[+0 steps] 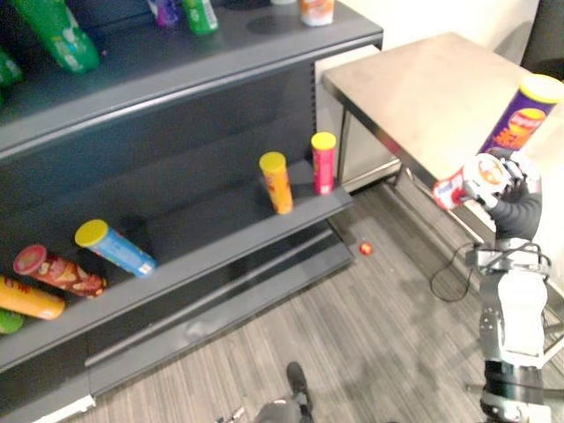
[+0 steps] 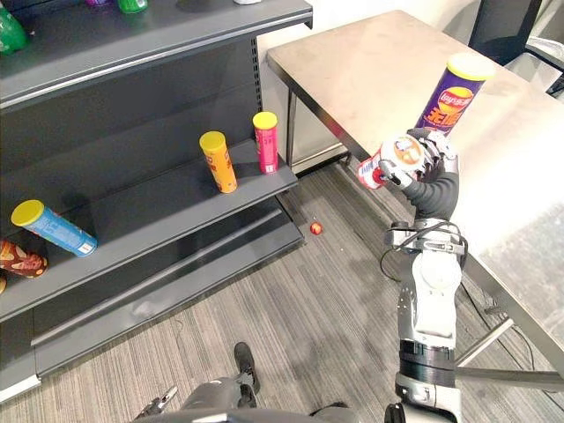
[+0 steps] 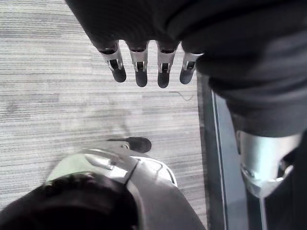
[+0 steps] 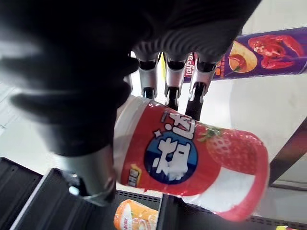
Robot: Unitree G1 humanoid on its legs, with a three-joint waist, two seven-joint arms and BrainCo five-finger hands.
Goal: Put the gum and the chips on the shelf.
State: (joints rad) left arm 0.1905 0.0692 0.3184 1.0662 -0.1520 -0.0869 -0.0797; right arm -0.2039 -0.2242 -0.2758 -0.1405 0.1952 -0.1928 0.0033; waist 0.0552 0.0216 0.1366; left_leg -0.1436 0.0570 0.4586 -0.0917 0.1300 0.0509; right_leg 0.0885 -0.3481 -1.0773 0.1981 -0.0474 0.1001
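The right hand (image 2: 429,166) has its fingers (image 4: 173,88) curled round the red gum canister (image 2: 381,167), long axis roughly upright, just off the counter (image 2: 370,62) edge beside the upright purple chips can (image 2: 449,95), with the shelf (image 2: 159,216) well away to its left.

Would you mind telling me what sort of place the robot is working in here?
Probably a shop mock-up: dark store shelving stocked with snack tubes, a steel table holding a purple chips can, and the right hand gripping a red gum tub.
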